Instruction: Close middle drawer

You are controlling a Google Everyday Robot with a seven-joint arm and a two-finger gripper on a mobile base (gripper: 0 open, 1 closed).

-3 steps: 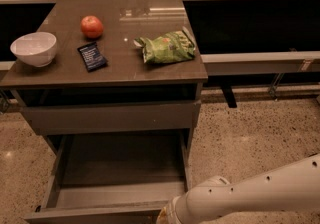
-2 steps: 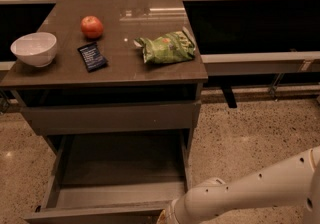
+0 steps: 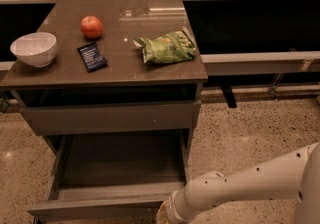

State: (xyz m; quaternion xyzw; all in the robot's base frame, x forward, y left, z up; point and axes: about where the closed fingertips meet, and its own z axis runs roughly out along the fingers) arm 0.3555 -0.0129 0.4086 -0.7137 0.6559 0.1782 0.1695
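Note:
The middle drawer is pulled far out of the grey-brown cabinet. Its inner box is open to view and holds nothing I can see. Its plain flat front lies near the bottom edge of the view. My white arm reaches in from the lower right. The gripper is at the right end of the drawer front, at the bottom edge of the view and mostly cut off.
Above the open drawer is a shut drawer front. On the cabinet top are a white bowl, a red apple, a dark blue packet and a green chip bag. Speckled floor lies to the right.
The far end of my arm has risen slightly at the right. The gripper stays at the drawer front's right end, and the drawer has moved in slightly.

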